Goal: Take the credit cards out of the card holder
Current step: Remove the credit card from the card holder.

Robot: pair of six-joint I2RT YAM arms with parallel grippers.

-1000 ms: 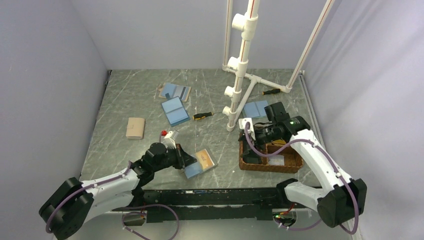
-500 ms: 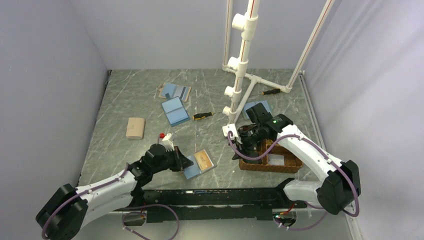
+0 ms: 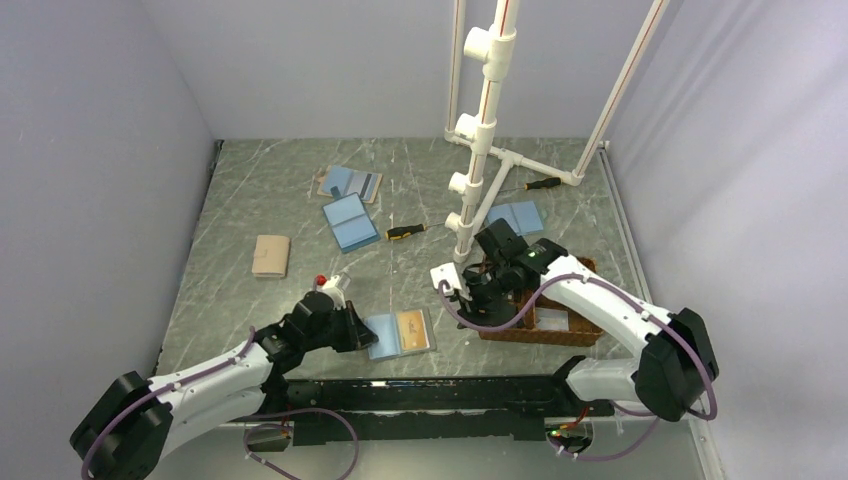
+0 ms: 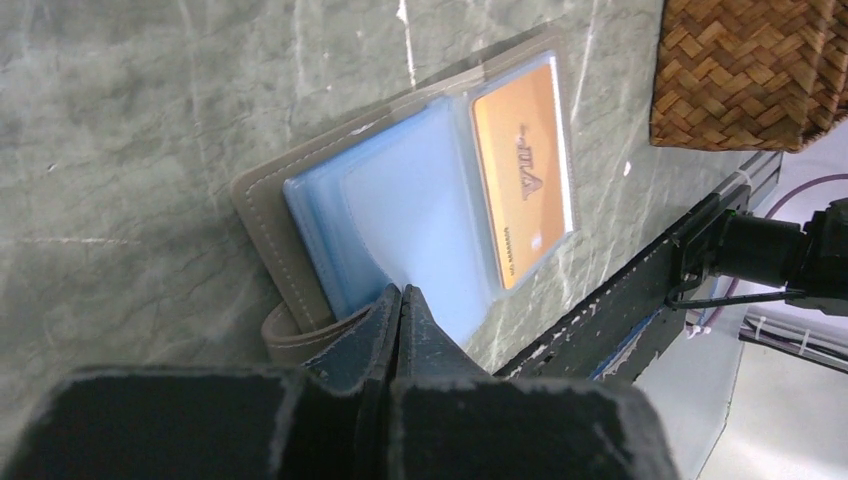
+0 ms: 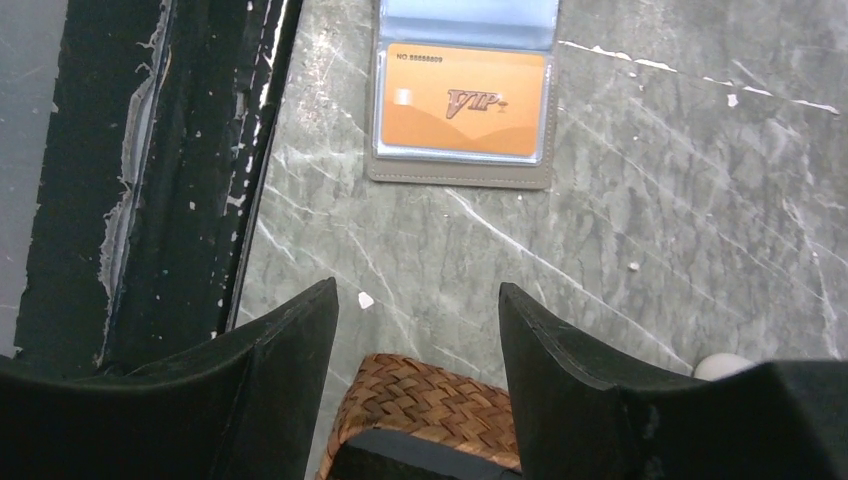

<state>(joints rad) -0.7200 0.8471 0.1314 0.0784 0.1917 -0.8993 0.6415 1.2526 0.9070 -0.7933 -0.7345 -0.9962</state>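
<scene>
The card holder (image 3: 385, 337) lies open and flat near the table's front edge, light blue inside with a tan edge (image 4: 268, 215). An orange credit card (image 3: 412, 328) sits in its right-hand clear sleeve and also shows in the left wrist view (image 4: 522, 175) and the right wrist view (image 5: 462, 100). My left gripper (image 3: 358, 328) is shut, its tips (image 4: 400, 295) pinching a thin blue sleeve at the holder's left end, next to the tan strap. My right gripper (image 3: 462, 290) is open and empty (image 5: 415, 290), hovering over the left corner of the wicker tray, apart from the holder (image 5: 460, 178).
The brown wicker tray (image 3: 545, 331) stands right of the holder (image 4: 740, 70) (image 5: 430, 400). Further back lie other blue holders (image 3: 350, 222) (image 3: 351, 183) (image 3: 515, 217), a tan closed one (image 3: 271, 255), two screwdrivers (image 3: 405, 232) (image 3: 543, 183) and a white pipe stand (image 3: 480, 150). A black rail (image 3: 430, 395) lines the front edge.
The right gripper swung left from over the tray's far side to its left corner, toward the holder. The left gripper drew back left and the holder turned and settled flat.
</scene>
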